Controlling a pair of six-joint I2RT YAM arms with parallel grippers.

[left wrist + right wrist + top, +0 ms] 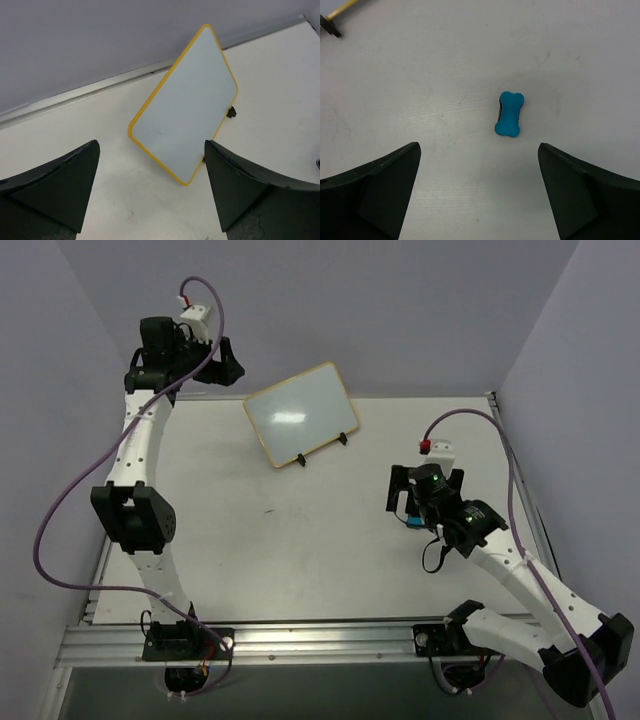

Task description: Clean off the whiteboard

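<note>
The whiteboard (300, 413) (187, 120) has a yellow frame and a blank white face. It stands on two small black feet at the back middle of the table. My left gripper (228, 365) (151, 145) hovers open to the board's left, apart from it, with nothing between its fingers. A small blue bone-shaped eraser (509, 113) (413, 523) lies on the table at the right. My right gripper (425, 495) (479, 146) hangs open above the eraser, which sits just ahead of the fingertips, untouched.
The white table (300, 540) is walled by grey panels at the back and sides. A metal rail (300, 640) runs along the near edge between the arm bases. One yellow frame corner (342, 7) and a black foot (330, 26) show in the right wrist view.
</note>
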